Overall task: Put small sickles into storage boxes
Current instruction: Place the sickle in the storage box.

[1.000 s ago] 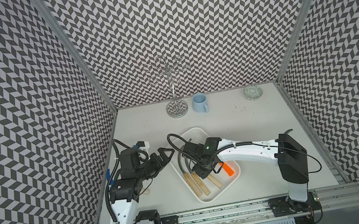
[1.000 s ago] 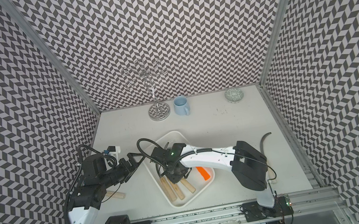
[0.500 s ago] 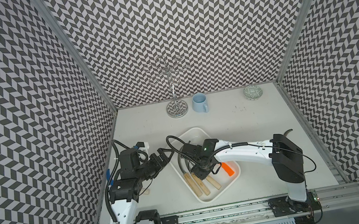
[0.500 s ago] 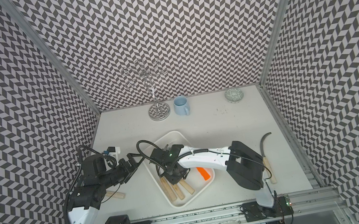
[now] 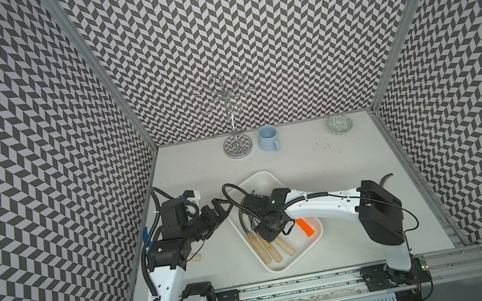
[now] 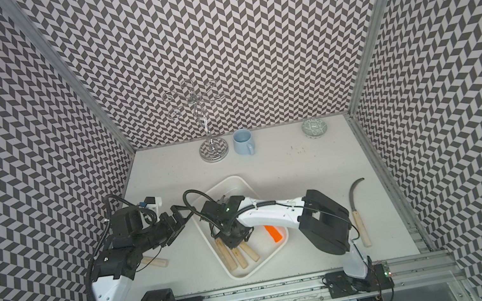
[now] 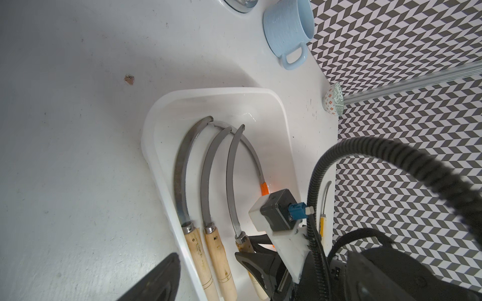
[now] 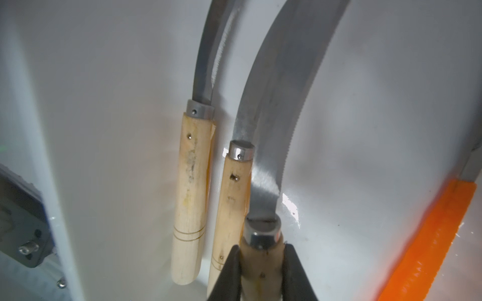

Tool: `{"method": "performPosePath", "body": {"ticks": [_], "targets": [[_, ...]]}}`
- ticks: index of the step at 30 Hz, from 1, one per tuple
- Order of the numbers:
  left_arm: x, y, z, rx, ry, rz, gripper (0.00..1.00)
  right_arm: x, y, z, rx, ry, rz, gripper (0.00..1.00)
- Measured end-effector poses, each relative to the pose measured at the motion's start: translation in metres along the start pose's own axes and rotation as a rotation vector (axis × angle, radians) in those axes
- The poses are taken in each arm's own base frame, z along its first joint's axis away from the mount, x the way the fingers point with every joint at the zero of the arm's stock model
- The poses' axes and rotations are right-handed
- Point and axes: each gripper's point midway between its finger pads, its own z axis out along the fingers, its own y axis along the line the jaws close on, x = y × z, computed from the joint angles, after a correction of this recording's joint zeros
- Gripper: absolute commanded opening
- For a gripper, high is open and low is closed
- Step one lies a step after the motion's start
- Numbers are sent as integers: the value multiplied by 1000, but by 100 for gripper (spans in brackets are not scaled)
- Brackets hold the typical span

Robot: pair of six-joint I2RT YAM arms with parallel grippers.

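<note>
The storage box, a shallow white tray [image 5: 259,177] [image 6: 231,179] [image 7: 156,122], sits mid-table. Inside lie two small sickles with pale wooden handles [image 5: 258,248] [image 8: 190,182], side by side, and an orange-handled one [image 5: 305,227] [image 8: 430,247]. My right gripper [image 5: 272,231] [image 6: 234,236] [image 8: 261,250] is shut on a third wooden handle next to them, its blade [image 7: 230,169] inside the tray. My left gripper [image 5: 218,207] [image 7: 206,256] is open, empty, over the tray's left rim. Another sickle [image 6: 357,211] lies at the right. A wooden handle [image 6: 155,262] shows under the left arm.
A light blue mug [image 5: 268,138], a small green-patterned bowl [image 5: 339,124] and a chrome wire stand [image 5: 237,147] line the back wall. The right arm's elbow [image 5: 377,211] hangs over the table's right part. Patterned walls enclose three sides.
The right gripper has moved down a little inside the tray with the sickle, and its elbow followed leftward. The left arm has not moved.
</note>
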Motion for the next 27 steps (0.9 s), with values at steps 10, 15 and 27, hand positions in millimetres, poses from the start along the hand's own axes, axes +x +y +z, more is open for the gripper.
{"method": "performPosePath", "body": {"ticks": [10,15,27], "targets": [[0,1,1,-4,4,-5,100,-4,-8,9,11,3,18,20],[-1,2,2,-5,5,-11,100,-9,-13,15,14,0,33,20],[-3,2,2,-4,-3,-14,100,-9,-17,28,9,20,51,20]]}}
